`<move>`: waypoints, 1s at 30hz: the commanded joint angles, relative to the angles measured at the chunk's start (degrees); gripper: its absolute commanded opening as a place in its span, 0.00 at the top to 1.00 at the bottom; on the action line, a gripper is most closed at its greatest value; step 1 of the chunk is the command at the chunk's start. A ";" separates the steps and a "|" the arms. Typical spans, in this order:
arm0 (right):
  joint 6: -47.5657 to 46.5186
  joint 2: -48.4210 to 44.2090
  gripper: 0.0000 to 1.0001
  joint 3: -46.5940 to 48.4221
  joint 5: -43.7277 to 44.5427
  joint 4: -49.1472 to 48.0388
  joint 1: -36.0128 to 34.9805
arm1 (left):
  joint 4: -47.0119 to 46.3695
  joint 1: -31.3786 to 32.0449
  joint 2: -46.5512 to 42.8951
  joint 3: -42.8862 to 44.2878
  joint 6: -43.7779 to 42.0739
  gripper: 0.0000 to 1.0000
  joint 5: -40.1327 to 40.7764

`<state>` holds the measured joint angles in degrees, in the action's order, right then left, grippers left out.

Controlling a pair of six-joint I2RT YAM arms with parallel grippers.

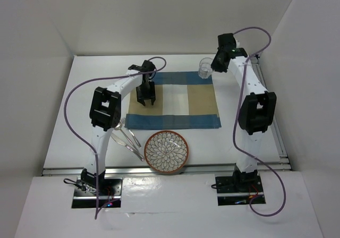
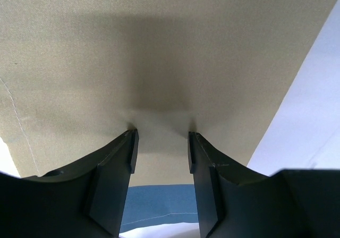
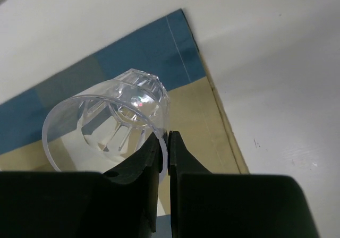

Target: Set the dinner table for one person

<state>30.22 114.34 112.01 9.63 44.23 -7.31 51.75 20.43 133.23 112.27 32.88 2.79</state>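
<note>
White desk (image 1: 175, 64) fills the walled bay, and at its far right my right end effector (image 3: 166, 137) is clenched on the rim of a clear glass (image 3: 106, 126), one finger inside and one outside. The glass is over the far right corner of the placemat (image 1: 175, 102) with the desk straight below, so the right arm is the nearer one for setting it down; I cannot tell whether its base touches. My left end effector (image 2: 162, 137) is released, tips on the tan cloth.

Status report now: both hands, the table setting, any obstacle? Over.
Left hand open, tips on striped placemat. Right hand shut on clear glass rim, placemat's far right corner. Patterned plate, cutlery on dinner table, off placemat. No obstacle seen.
</note>
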 commanded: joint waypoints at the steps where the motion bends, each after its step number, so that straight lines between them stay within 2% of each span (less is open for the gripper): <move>1: -0.07 3.51 1.00 4.18 0.04 2.71 -0.34 | -1.13 0.32 4.23 2.60 -1.77 0.41 -1.82; 6: 0.46 8.69 1.00 7.52 0.57 3.32 -0.86 | 0.98 0.32 5.73 5.77 -2.30 0.41 -0.16; 12: 0.98 12.30 1.00 7.53 2.24 2.80 -1.39 | 2.21 0.32 -0.24 5.77 -2.91 0.36 2.83; 19: 2.04 13.97 1.00 8.14 3.29 2.27 -1.39 | 3.89 0.32 -5.52 6.47 -3.62 0.35 3.98; 25: 2.04 14.50 1.00 9.20 3.29 2.27 -1.39 | 3.36 0.32 -5.62 5.86 -3.62 0.35 2.76; 29: 0.98 15.03 0.84 9.20 0.22 2.27 -1.39 | 3.36 0.32 -4.91 3.67 -2.39 0.36 2.14; 30: 0.98 15.03 0.66 9.20 -0.31 2.27 -1.39 | 2.75 0.32 -4.91 2.96 -2.39 0.36 2.14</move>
<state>31.40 129.16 117.99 10.72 47.27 -8.12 54.26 20.78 129.40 116.60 30.22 5.65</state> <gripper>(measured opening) 0.276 0.637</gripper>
